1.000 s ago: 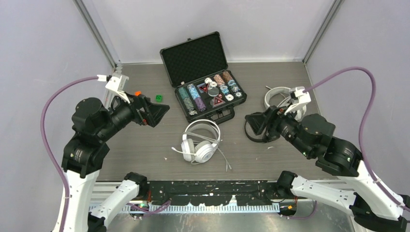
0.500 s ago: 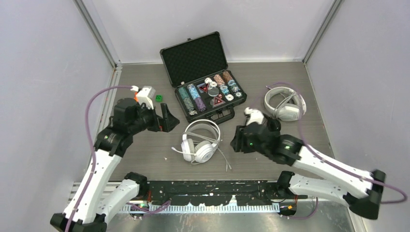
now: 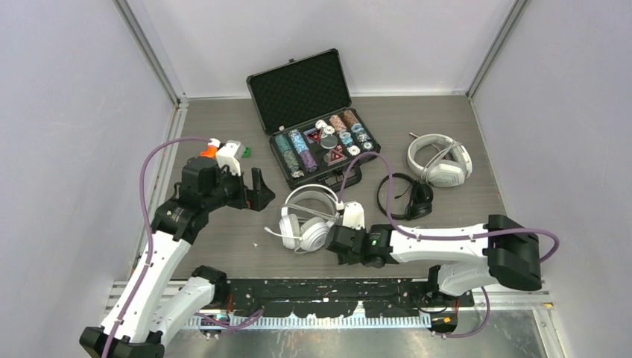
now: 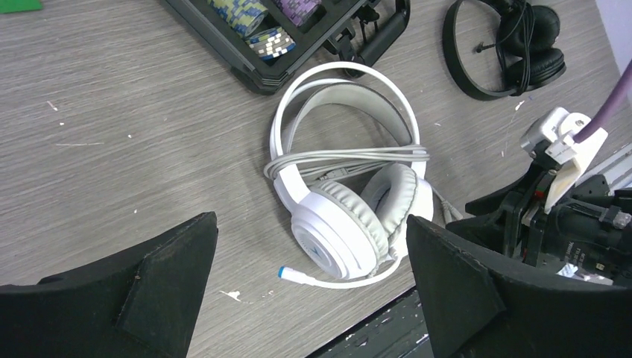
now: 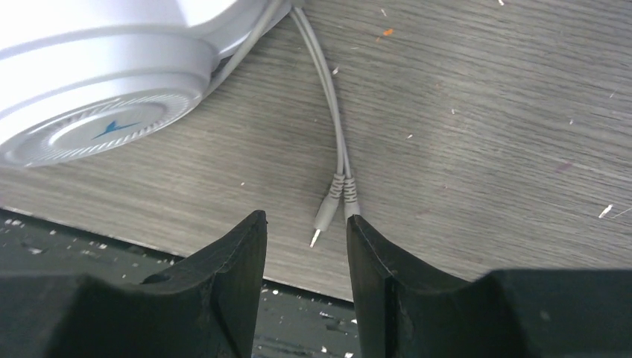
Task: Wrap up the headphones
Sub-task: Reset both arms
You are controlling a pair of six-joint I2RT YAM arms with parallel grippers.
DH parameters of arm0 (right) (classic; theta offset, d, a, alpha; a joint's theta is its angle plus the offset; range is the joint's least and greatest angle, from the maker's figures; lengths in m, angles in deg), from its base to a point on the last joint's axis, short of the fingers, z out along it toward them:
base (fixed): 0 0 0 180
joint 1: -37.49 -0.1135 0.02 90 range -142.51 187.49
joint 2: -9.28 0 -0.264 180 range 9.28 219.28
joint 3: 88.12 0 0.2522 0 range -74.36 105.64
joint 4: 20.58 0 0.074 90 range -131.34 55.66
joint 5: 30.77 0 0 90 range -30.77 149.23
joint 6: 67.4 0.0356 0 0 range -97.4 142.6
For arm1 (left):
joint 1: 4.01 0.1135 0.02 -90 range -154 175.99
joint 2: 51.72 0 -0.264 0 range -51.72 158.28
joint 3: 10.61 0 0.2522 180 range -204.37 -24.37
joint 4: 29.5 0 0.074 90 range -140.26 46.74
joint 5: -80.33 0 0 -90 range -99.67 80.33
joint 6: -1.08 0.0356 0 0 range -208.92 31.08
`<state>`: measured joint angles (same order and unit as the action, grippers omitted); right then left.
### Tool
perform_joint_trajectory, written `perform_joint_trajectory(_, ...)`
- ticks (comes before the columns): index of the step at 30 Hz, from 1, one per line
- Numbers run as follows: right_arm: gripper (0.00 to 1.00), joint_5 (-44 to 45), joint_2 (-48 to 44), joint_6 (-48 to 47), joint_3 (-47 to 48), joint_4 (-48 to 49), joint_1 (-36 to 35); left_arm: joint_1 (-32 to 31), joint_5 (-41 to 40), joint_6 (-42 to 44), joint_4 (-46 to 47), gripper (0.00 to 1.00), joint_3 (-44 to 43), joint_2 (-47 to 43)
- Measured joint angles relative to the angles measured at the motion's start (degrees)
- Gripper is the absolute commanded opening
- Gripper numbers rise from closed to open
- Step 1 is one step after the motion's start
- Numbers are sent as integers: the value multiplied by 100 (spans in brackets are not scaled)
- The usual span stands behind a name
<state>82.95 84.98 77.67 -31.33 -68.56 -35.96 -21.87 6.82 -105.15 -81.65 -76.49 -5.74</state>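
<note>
Woodgrain table [image 3: 395,119], lilac walls [image 3: 67,74]; left tool [image 4: 309,218] apart, right tool [image 5: 305,218] apart astride plugs [image 5: 328,216].

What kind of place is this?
Probably a robot test booth: plain walls box in a table, the left arm and right arm are bolted at its edge, and headphones and a poker-chip case lie out like practice things.
</note>
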Motion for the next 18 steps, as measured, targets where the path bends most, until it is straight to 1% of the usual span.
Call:
perform_joint_trajectory(5,49,232,262,142,-37,83,-11,0,-2,155,-4,98,94,-136)
perform_joint_trajectory(11,45,216,590,299,-216,269,-11,0,0,219,-2,90,96,-192)
perform_joint_trajectory(12,41,208,629,326,-234,280,-11,0,0,225,-2,89,96,-192)
perform_joint_trajectory(13,32,219,654,356,-238,299,-11,0,2,234,-2,88,96,-192)
perform_joint_trajectory(14,18,223,656,369,-238,308,-11,0,4,245,-2,87,96,-192)
perform_joint_trajectory(15,9,234,658,387,-238,299,-11,0,7,258,-2,86,98,-192)
perform_joint_trajectory(16,3,236,658,413,-238,297,-11,0,9,273,-2,83,101,-192)
perform_joint_trajectory(17,1,240,658,442,-236,293,-11,0,11,278,2,81,105,-192)
perform_joint_trajectory(18,0,251,656,457,-229,278,-11,0,13,282,0,80,114,-192)
